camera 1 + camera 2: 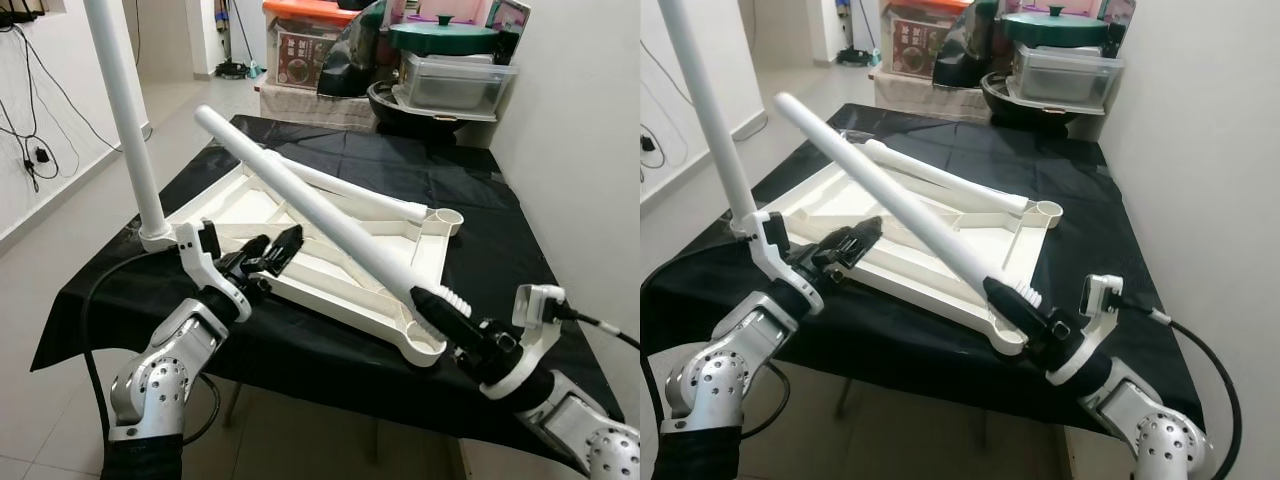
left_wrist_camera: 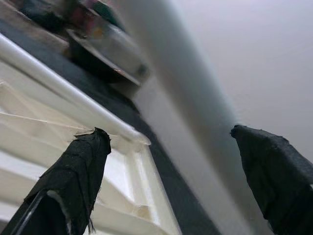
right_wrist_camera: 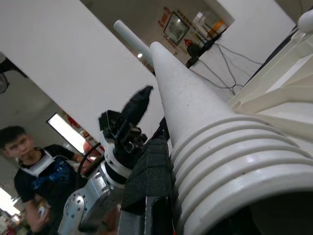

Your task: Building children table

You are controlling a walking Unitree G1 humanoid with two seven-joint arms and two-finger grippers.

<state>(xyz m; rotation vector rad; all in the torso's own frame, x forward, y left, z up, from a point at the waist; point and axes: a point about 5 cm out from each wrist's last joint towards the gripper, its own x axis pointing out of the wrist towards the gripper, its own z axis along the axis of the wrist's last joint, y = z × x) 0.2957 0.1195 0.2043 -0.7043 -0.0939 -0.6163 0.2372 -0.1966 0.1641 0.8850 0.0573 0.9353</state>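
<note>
Tabletop (image 1: 330, 235), white plastic and turned underside up, lay before us on a table draped in black cloth (image 1: 480, 200). One white leg (image 1: 130, 120) stood upright in the socket at its near left corner. Another leg (image 1: 350, 190) lay flat across the far side of the ribbed underside. Our right gripper (image 1: 440, 305) was clamped on the threaded end of a third leg (image 1: 300, 195), holding it slanted up and away over the near right corner socket (image 1: 425, 345). Our left gripper (image 1: 270, 250) hovered just above the near left part of the tabletop, its fingers (image 2: 80, 166) spread wide and holding nothing. Beyond the table stood stacked storage boxes (image 1: 455, 80) and a green lid (image 1: 443, 35). Cream walls rose on the right, pale floor tiles (image 1: 60, 240) on the left. A person (image 3: 36, 171) showed in the right wrist view.
</note>
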